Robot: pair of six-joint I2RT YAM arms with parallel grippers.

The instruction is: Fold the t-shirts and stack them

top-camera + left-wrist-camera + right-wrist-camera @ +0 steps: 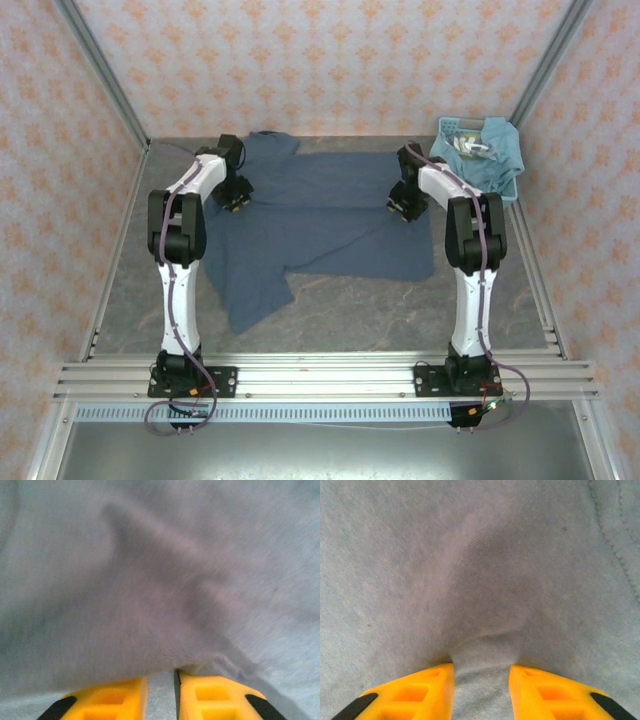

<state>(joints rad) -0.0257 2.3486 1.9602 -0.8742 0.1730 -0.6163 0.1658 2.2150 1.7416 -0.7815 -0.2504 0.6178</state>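
The dark shirt [330, 230] lay stretched left to right across mid-frame. The left claw [238, 196] was partly open on cloth near its left end, and the right claw [402, 206] near its right.

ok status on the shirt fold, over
Left gripper part open on dark t-shirt. Right gripper part open on it too. Shirt lies spread on table. Teal t-shirt in basket, out of the way.

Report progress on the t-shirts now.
Done: the dark t-shirt lies spread on the table. In hand: left gripper and right gripper are each part open on its fabric, apparently starting a fold. Remaining: finish that fold, then the teal t-shirt, in the basket, and the stack.
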